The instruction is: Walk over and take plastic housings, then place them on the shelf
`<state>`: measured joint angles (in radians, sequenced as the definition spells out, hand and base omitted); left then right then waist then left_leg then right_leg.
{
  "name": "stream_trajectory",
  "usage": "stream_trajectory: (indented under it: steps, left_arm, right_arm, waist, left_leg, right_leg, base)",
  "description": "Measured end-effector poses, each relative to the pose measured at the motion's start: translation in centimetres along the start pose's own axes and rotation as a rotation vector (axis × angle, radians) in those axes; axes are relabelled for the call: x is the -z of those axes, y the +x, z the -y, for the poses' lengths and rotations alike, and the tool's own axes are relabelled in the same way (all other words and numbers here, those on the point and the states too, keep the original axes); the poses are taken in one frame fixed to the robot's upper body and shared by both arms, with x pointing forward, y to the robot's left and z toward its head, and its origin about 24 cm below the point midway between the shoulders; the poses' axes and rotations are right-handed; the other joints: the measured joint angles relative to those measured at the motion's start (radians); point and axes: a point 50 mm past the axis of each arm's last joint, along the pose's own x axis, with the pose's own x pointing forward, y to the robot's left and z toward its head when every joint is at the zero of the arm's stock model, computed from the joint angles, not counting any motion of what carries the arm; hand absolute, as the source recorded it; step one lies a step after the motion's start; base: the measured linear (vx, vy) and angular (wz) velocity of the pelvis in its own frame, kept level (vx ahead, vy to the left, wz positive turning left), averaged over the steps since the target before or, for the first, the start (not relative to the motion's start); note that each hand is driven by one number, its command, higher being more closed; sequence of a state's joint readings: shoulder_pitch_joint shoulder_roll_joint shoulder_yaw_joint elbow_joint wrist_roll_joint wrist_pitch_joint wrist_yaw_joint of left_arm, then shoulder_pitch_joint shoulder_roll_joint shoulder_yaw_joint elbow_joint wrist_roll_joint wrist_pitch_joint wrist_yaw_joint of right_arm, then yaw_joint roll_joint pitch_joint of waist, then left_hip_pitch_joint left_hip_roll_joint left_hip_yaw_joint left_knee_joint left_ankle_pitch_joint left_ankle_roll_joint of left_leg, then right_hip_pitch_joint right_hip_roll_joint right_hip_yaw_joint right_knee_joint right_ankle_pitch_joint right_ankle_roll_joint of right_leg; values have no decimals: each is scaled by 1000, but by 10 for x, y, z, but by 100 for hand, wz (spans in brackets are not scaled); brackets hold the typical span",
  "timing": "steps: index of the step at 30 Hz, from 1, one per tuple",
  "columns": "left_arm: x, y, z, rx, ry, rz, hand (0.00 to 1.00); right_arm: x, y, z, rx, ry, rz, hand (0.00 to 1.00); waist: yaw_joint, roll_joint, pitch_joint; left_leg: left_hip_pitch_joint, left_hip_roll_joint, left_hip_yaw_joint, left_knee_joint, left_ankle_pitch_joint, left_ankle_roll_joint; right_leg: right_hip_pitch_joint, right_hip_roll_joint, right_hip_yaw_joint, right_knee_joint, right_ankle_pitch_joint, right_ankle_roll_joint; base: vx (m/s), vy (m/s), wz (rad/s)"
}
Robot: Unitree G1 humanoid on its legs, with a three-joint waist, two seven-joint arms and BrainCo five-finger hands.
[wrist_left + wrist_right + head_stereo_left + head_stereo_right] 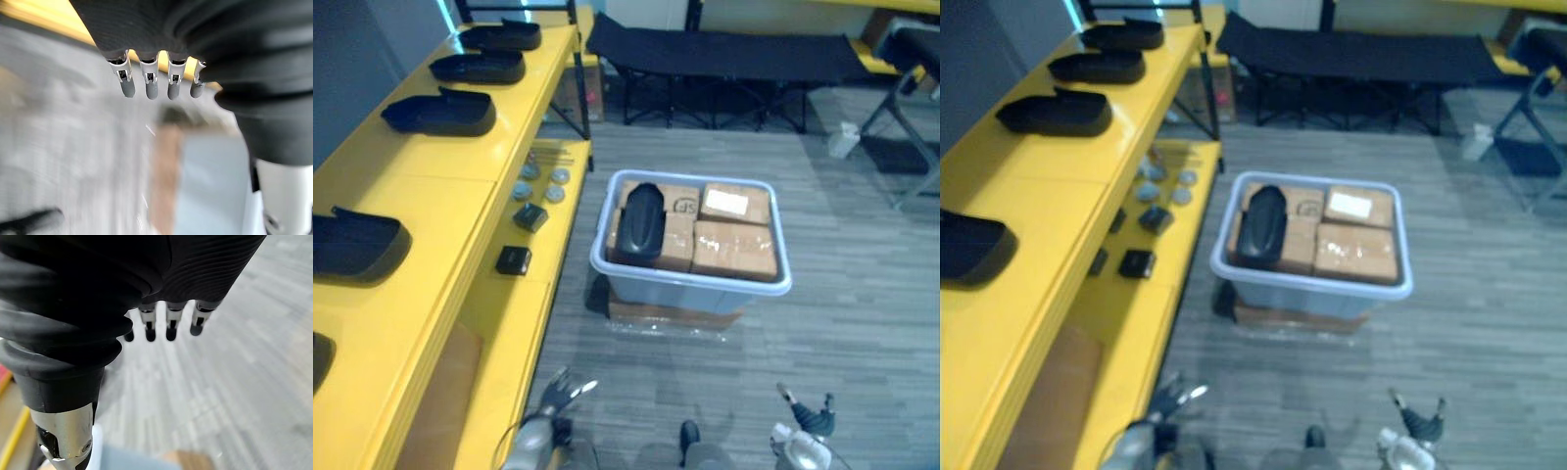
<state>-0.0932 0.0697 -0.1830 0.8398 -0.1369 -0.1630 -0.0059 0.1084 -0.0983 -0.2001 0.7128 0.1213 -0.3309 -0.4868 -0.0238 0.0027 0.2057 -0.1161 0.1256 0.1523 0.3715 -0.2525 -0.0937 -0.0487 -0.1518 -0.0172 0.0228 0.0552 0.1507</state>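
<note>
A black plastic housing (639, 222) lies on cardboard boxes (734, 248) inside a pale grey bin (690, 282) on the floor ahead. Several more black housings (440, 113) rest along the top of the yellow shelf (431, 206) on the left. My left hand (553, 397) hangs low at the bottom left near the shelf's edge, fingers (149, 83) straight and holding nothing. At the bottom right hangs my right hand (808, 421), also open and empty, its fingers (170, 322) pointing at the floor.
Small black blocks (514, 259) and grey round parts (538, 186) lie on the shelf's lower level. A cardboard box (671, 318) sits under the bin. A black folding cot (724, 54) stands at the back, and a chair frame (901, 117) at the right.
</note>
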Motion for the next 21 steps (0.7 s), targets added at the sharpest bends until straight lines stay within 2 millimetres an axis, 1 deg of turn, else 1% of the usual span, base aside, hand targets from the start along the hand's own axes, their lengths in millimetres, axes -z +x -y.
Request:
stream_trajectory:
  steps: [1,2,3,4,5,7,8,9,10,11,13,14,15,16,17,19,20,21]
  left_arm:
    - [-4,1,2,11,18,11,0]
    - [1,-1,0,12,51,-18,0]
    - [8,-4,-2,8,57,-44,0]
    - [23,-11,-9,-20,59,-105,0]
    - [32,-15,-14,-42,60,-142,0]
    - [69,-37,-33,-145,28,-276,0]
    - [70,-40,-39,-180,18,-278,0]
    - [73,-44,-51,-251,-34,-283,0]
    - [71,-45,-62,-304,-49,-276,0]
    - [72,-47,-67,-327,-63,-277,0]
    - [83,-56,-79,-389,-110,-327,0]
    - [86,-58,-81,-399,-119,-341,0]
    - [91,-63,-83,-416,-140,-357,0]
    - [94,-65,-83,-419,-159,-366,0]
    - [95,-66,-83,-422,-174,-368,0]
    - [99,-67,-75,-413,-230,-375,0]
    - [101,-67,-71,-405,-247,-378,0]
    - [105,-64,-48,-315,-334,-381,0]
  right_arm:
    - [-12,-2,-9,-17,26,62,0]
    - [-28,-3,-14,-12,77,123,0]
    - [-37,-2,-15,-9,100,157,0]
    - [-57,-1,-16,-1,145,233,0]
    - [-66,0,-17,6,163,270,0]
    - [-104,5,-18,34,239,399,0]
    - [-114,7,-17,47,261,431,0]
    - [-137,13,-15,69,309,496,0]
    - [-164,21,-15,85,359,556,0]
    - [-178,24,-15,91,387,584,0]
    - [-235,31,-15,98,481,680,0]
    - [-251,32,-13,103,502,708,0]
    - [-283,35,-10,112,527,757,0]
    - [-314,41,-5,127,529,780,0]
    - [-329,44,-1,138,526,787,0]
    - [-380,49,11,160,542,800,0]
    - [-392,48,13,153,540,804,0]
    - [-444,48,28,143,467,770,0]
  waist:
    - [-2,-9,5]
    - [0,-14,8]
    - [2,-14,8]
    - [6,-16,10]
    - [7,-17,11]
    - [13,-18,22]
    - [16,-19,32]
    - [22,-17,55]
    - [30,-16,82]
    - [34,-15,94]
    - [53,-16,130]
    - [54,-15,140]
    - [65,-11,164]
    - [74,-4,192]
    - [80,1,207]
    - [106,26,237]
    - [107,35,241]
    - [152,96,277]
  left_leg:
    - [-7,-7,0,4,1,3]
    - [-7,-13,-2,5,2,4]
    - [-7,-13,-2,5,2,4]
    - [-7,-13,-3,5,2,4]
    - [-7,-12,-5,5,2,4]
    - [-11,-10,-13,8,2,4]
    - [-14,-12,-22,12,2,4]
    - [-33,-13,-38,25,2,4]
    - [-58,-15,-58,39,3,7]
    - [-67,-15,-67,48,3,7]
    - [-118,-25,-109,57,13,13]
    - [-130,-29,-121,56,19,14]
    - [-151,-36,-145,55,31,14]
    - [-170,-44,-167,54,45,14]
    - [-177,-48,-177,51,52,14]
    - [-213,-67,-215,28,83,12]
    - [-222,-75,-226,16,94,13]
    - [-235,-109,-284,-85,165,13]
  right_leg:
    - [-6,-5,2,1,3,3]
    - [-5,-8,1,1,4,3]
    - [-5,-8,0,2,4,3]
    - [-5,-8,0,2,4,3]
    - [-5,-7,-2,2,4,3]
    - [-1,-5,-10,2,4,3]
    - [-1,-6,-13,2,5,3]
    - [-2,-7,-30,2,7,4]
    - [-3,-6,-43,2,10,1]
    - [-4,-5,-54,2,12,1]
    - [-23,-6,-87,3,14,-1]
    - [-28,-8,-97,2,15,-2]
    - [-38,-10,-120,3,18,-6]
    - [-40,-12,-144,3,19,-6]
    - [-41,-14,-155,3,19,-7]
    - [-63,-24,-194,3,20,-8]
    - [-68,-29,-208,3,20,-8]
    - [-95,-54,-261,19,16,-14]
  base:
    - [-54,50,2]
    - [-49,37,3]
    - [-34,13,3]
    - [0,0,0]
    - [0,0,0]
    - [-26,-19,9]
    - [-62,-5,22]
    - [-110,4,35]
    - [-118,7,39]
    - [-129,0,43]
    - [-105,-4,46]
    - [-40,-5,53]
    - [1,-11,62]
    - [-10,-14,61]
    - [-29,-19,61]
    - [-12,-21,54]
    - [63,-30,108]
    - [81,-20,103]
